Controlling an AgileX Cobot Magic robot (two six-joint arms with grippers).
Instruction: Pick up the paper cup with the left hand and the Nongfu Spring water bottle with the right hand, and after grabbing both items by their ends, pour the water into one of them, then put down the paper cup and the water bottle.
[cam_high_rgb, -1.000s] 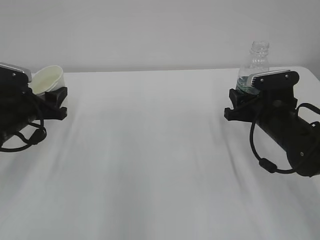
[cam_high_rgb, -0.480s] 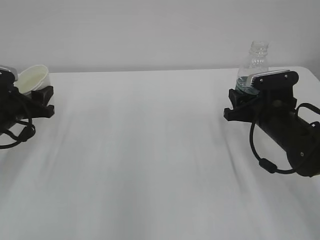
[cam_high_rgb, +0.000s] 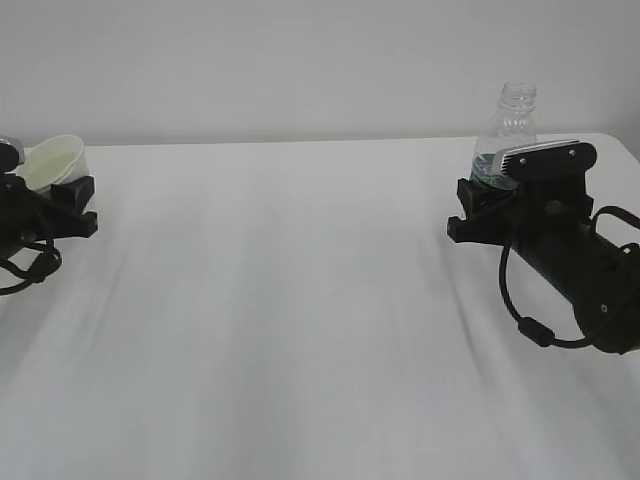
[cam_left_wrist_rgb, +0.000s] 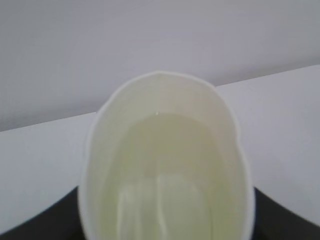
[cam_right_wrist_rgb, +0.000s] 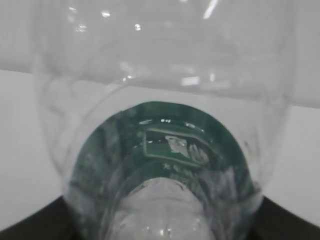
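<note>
A: Since the earlier frames, the paper cup and the left end effector carrying it have drawn further toward the left edge of the exterior view; the bottle side is unchanged.

B: How is the cup held?

A: The left end effector is closed around the cup's lower part, mouth tilted back toward the left arm. In the left wrist view the cup fills the frame, showing its pale cream interior and rolled rim. Whether the interior holds water cannot be told.

B: And the bottle?

A: The Nongfu Spring water bottle stands upright and uncapped at the right rear of the bench, with the right end effector clamped on its lower body at the green label. The right wrist view shows the clear ribbed wall and the green label band close up.
</note>
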